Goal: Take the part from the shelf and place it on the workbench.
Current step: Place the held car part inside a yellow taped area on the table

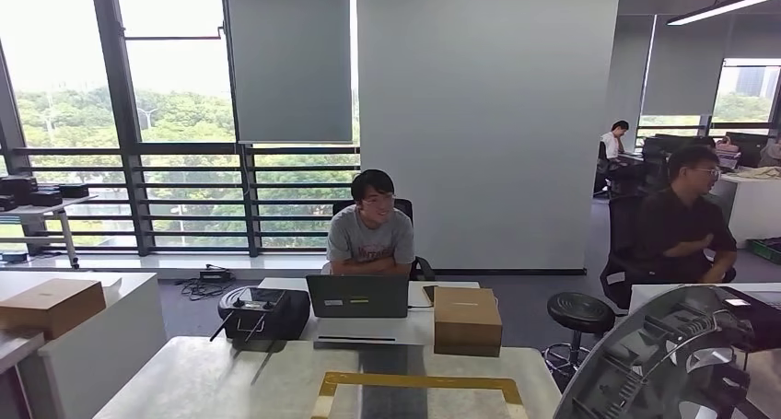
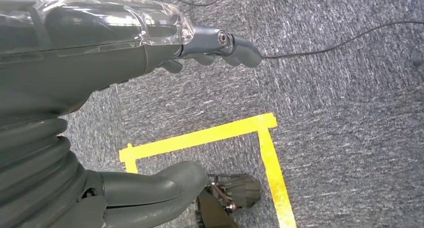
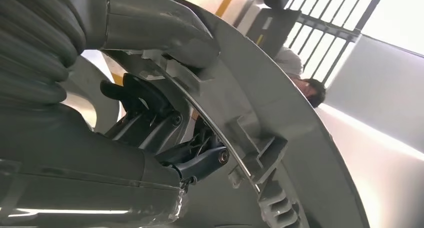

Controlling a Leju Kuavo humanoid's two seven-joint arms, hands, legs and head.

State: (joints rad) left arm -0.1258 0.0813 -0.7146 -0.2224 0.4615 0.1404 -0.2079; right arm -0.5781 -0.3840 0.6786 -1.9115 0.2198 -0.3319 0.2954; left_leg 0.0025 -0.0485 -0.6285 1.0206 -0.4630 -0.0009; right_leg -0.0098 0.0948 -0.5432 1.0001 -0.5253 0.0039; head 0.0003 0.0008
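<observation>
A large curved grey plastic part (image 1: pixel 663 354) with ribs on its inner side rises at the lower right of the head view, beside the workbench (image 1: pixel 230 382). My right hand (image 3: pixel 165 112) grips this part (image 3: pixel 280 133): the thumb lies over its outer rim and the darker fingers press on the ribbed inner side. My left hand (image 2: pixel 210 112) hangs over grey carpet with thumb and fingers apart and nothing between them. The pale workbench carries a yellow-taped rectangle (image 1: pixel 419 387) on its near middle.
A brown cardboard box (image 1: pixel 467 320), a laptop (image 1: pixel 357 296) and a black controller case (image 1: pixel 262 313) stand at the bench's far side. One person sits behind the laptop, another at the right near a black stool (image 1: pixel 580 313). A white counter with a box (image 1: pixel 51 306) is left.
</observation>
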